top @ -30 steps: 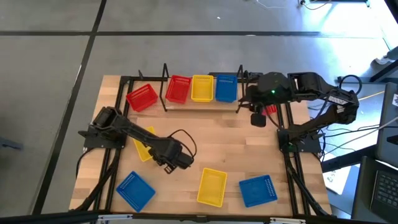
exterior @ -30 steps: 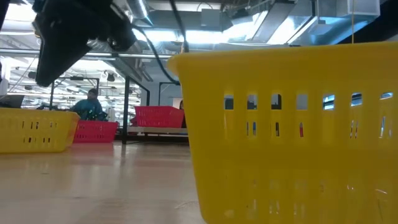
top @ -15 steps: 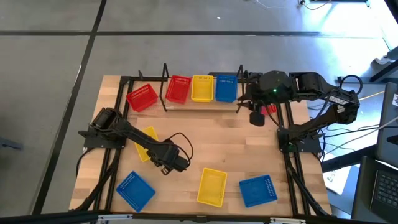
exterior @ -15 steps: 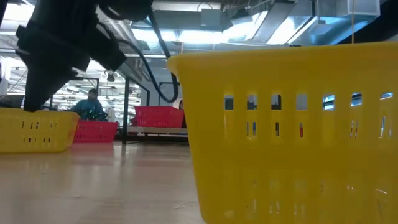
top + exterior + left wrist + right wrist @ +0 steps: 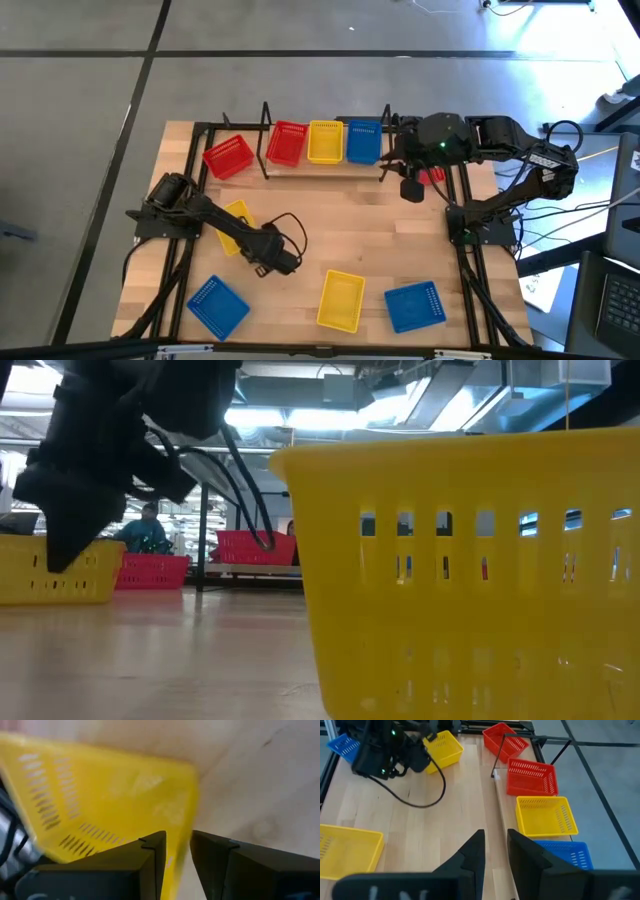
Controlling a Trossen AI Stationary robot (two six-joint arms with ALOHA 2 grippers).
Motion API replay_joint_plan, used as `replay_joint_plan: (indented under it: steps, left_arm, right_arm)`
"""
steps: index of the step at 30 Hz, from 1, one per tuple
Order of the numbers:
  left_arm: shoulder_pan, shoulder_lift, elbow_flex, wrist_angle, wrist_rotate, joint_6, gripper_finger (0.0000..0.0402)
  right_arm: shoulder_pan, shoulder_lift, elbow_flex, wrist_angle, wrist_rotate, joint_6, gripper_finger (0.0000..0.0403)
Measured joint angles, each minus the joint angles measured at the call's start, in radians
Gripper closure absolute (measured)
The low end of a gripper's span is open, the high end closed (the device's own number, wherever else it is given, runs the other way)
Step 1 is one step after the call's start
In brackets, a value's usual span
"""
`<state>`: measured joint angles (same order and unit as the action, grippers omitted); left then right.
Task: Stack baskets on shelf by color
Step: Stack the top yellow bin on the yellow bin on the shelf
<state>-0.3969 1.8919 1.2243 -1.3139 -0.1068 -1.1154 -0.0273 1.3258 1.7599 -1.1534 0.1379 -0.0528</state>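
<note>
Left gripper [image 5: 262, 262] sits low over the yellow basket [image 5: 233, 228] near the table's [image 5: 370, 215] left edge; wrist view shows its fingers [image 5: 150, 857] straddling the basket's wall w/ a narrow gap, not clamped. Blue basket [image 5: 216, 305] at the front-left corner, second yellow basket [image 5: 340, 299] and another blue one [image 5: 414, 305] along the front edge; table centre is bare wood. Shelf [image 5: 325, 165] at the back holds red, yellow, blue baskets in a row (a loose red basket [image 5: 228, 156] lies tilted just left). Right gripper [image 5: 411, 190] hovers beside the shelf's right end, fingers nearly together, holding nothing.
</note>
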Motion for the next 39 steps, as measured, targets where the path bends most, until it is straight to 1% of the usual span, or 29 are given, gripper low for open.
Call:
replay_joint_plan:
  steps: [4, 7, 9, 12, 16, 19, 22, 28, 31, 33, 39]
  left_arm:
    - [0.0, 0.0, -0.025, 0.075, 0.015, 0.072, 0.0321]
    - [0.007, 0.0, -0.028, 0.087, 0.033, 0.081, 0.0329]
    - [0.017, 0.0, -0.029, 0.087, 0.044, 0.103, 0.0348]
    - [0.032, 0.0, -0.029, 0.088, 0.048, 0.136, 0.039]
    - [0.049, -0.007, -0.009, 0.078, 0.054, 0.192, 0.0399]
    - [0.053, -0.009, 0.051, 0.031, 0.048, 0.261, 0.04]
    - [0.053, -0.01, 0.138, -0.066, 0.042, 0.334, 0.0401]
    - [0.053, -0.01, 0.339, -0.257, 0.038, 0.384, 0.0401]
    - [0.056, -0.012, 0.433, -0.258, 0.062, 0.419, 0.0401]
    - [0.056, -0.021, 0.483, -0.257, 0.057, 0.416, 0.0401]
    - [0.087, -0.042, 0.579, -0.256, 0.039, 0.383, 0.0401]
  right_arm:
    - [0.0, 0.0, 0.0, 0.015, 0.0, 0.0, 0.0324]
    - [0.0, 0.0, 0.0, 0.027, 0.0, 0.0, 0.0324]
    - [0.0, 0.0, 0.0, 0.037, 0.0, 0.0, 0.0324]
    - [0.0, 0.0, 0.0, 0.044, 0.0, -0.001, 0.0324]
    - [0.0, 0.0, 0.0, 0.047, 0.0, -0.007, 0.0324]
    - [-0.001, 0.0, 0.0, 0.047, 0.0, -0.008, 0.0324]
    - [-0.001, 0.0, 0.0, 0.047, 0.001, -0.009, 0.0324]
    - [0.0, 0.0, 0.0, 0.047, 0.002, -0.032, 0.0324]
    - [0.0, 0.0, 0.0, 0.047, 0.002, -0.054, 0.0324]
    - [0.0, 0.0, 0.0, 0.047, 0.003, -0.069, 0.0324]
    - [0.0, 0.0, 0.0, 0.063, 0.003, -0.137, 0.0324]
